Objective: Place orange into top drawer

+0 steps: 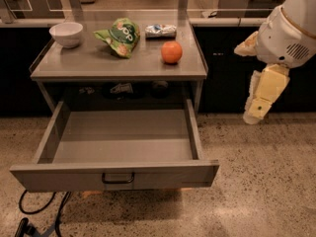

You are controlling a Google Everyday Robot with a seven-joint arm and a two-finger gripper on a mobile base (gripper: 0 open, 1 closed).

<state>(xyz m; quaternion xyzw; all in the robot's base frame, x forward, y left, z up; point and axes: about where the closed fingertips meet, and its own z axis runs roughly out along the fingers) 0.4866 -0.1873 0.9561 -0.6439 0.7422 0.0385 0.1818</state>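
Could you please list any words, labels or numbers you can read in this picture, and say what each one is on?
Green snack bag: white lettering, too blurred to read.
Small white packet: dark print, too blurred to read.
Orange, white bowl, top drawer: no text seen.
End effector, hanging right of the table: no label seen.

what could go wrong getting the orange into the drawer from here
1. The orange is round and near the right edge of the table; a nudge could roll it off.
2. The gripper hangs low, right of the table; swinging in, it could clip the open drawer.
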